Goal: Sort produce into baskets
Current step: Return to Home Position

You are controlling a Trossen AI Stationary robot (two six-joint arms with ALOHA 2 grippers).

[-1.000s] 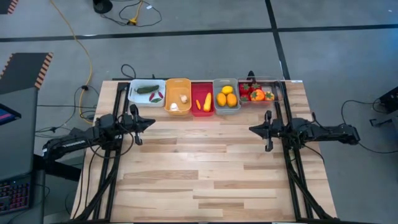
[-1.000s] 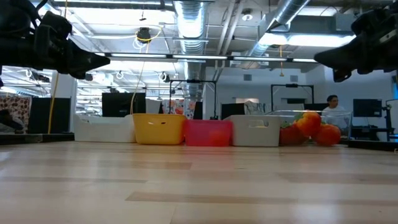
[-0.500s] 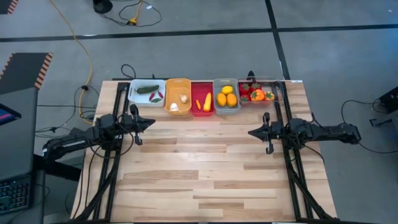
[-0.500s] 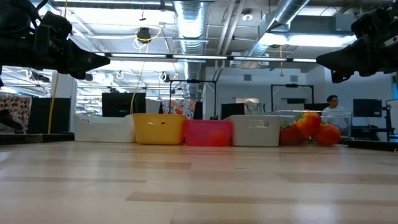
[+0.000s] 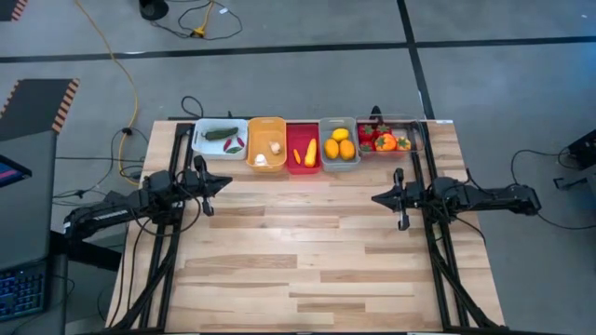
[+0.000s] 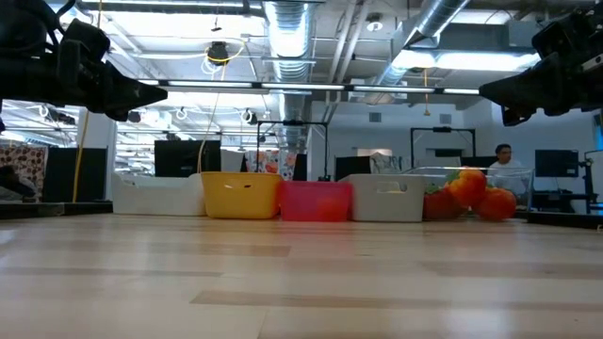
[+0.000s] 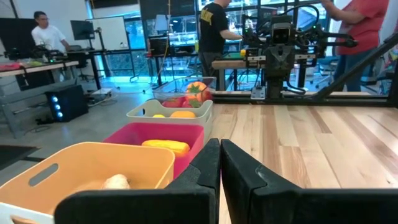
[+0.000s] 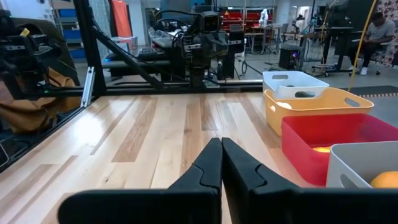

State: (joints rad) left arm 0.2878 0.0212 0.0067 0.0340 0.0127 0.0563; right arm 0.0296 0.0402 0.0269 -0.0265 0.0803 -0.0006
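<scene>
Five bins stand in a row along the table's far edge: white (image 5: pixel 220 137) with green pieces and two red chillies, orange (image 5: pixel 266 143) with garlic, red (image 5: pixel 304 148) with yellow pieces, grey (image 5: pixel 339 142) with lemons, clear (image 5: pixel 391 136) with tomatoes and an orange pepper. My left gripper (image 5: pixel 227 181) is shut and empty, above the table's left side, nearer than the bins. My right gripper (image 5: pixel 376 197) is shut and empty, above the table's right side. Both point toward the table's middle.
The bins' near walls show in the low view: orange (image 6: pixel 241 194), red (image 6: pixel 316 201), grey (image 6: pixel 387 198). Bare wood (image 5: pixel 307 242) lies between and in front of the arms. People stand in the room beyond the table (image 7: pixel 214 28).
My right gripper has moved slightly toward the table's near edge and a little down; it stays shut.
</scene>
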